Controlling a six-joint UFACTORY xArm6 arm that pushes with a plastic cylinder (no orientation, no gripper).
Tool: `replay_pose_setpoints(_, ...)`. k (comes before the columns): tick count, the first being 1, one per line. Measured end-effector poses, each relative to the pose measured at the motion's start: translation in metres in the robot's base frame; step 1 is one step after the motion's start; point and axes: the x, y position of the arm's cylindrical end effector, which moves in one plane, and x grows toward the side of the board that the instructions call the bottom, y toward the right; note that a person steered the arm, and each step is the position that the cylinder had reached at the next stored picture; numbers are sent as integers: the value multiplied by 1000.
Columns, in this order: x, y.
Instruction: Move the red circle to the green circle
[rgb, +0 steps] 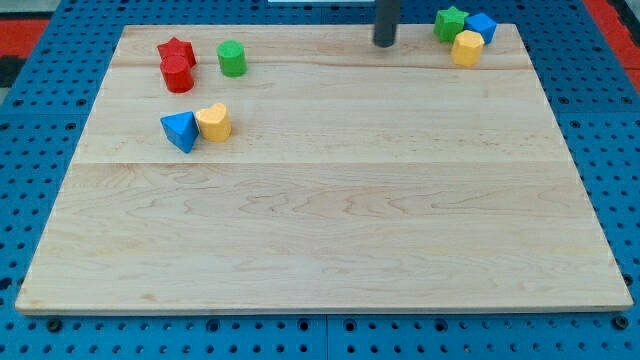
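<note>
Tip (385, 43) sits at the view's top, right of centre, resting on bare board (330, 220) and touching nothing. It's a plain rod, no jaws, carrying nothing.

Nearest to it is the cluster at the view's top right: green star (450, 22), blue block (482, 26), yellow block (466, 48), all packed together. Not my targets.

Red circle (178, 74) is well away at the view's upper left, pressed against the red star (176, 51) just above it. Green circle (232, 58) stands near it, to its right and slightly up, with a clear gap between. Blue triangle (180, 131) and a yellow block, heart-like shape (213, 122), sit touching each other below that pair.

Risks, as I judge it:
- I need to get to the red circle's left side; a straight sweep from here would hit the green circle first and shove it away.
- Red star is in contact, so a sloppy push drags it along.
- Round block on a rod: off-centre contact and it slips sideways, past the green.

Blocks look like smooth, glossy solid pieces. Board is pale wood with fine grain, on a blue perforated base.
</note>
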Motion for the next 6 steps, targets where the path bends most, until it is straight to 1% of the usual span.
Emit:
replay_pose_setpoints(1, 55, -48)
replay_pose_setpoints(2, 97, -125)
replay_pose_setpoints(3, 104, -229)
replay_pose_setpoints(4, 106, -301)
replay_pose_setpoints(5, 95, -343)
replay_pose_setpoints(6, 80, -317)
